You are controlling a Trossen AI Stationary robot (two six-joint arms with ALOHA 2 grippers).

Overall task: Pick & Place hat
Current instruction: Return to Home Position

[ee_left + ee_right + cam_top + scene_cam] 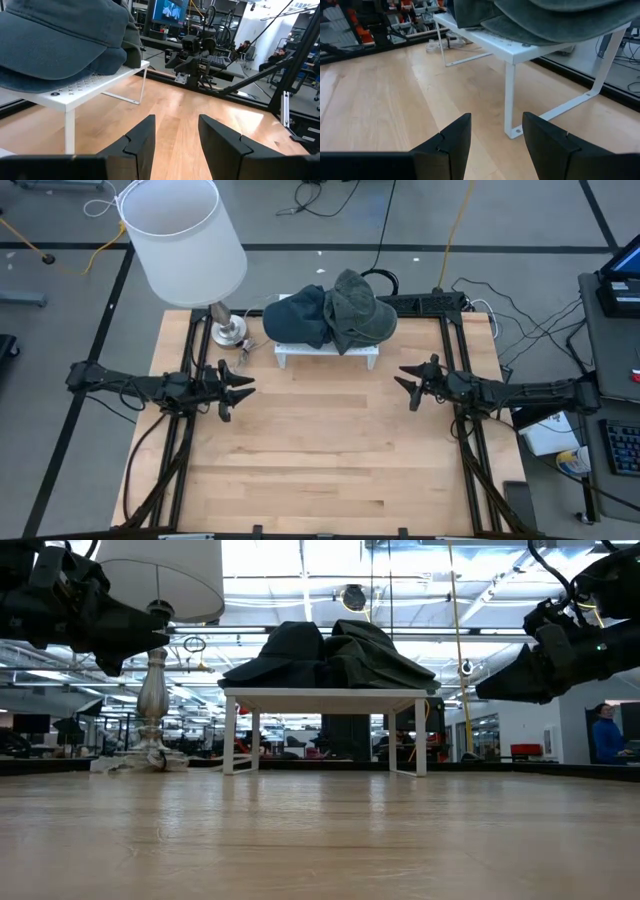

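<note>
Two hats lie on a small white rack (328,356) at the table's far middle: a dark blue cap (298,317) on its left half and a grey-green hat (358,310) on its right half, overlapping at the middle. Both rest by their brims and crowns on the rack's perforated top (85,85). My left gripper (240,385) hovers open above the table's left side, level with the rack's near edge. My right gripper (408,383) hovers open at the right side, facing it. In the wrist views the blue cap (55,35) and the grey-green hat (560,17) sit above each gripper's open fingers.
A table lamp with a white shade (182,235) and metal base (228,330) stands at the far left corner, next to the rack. Cables lie beyond the far edge. Bare wood (330,450) spreads between and in front of the grippers. A black frame rail borders the table.
</note>
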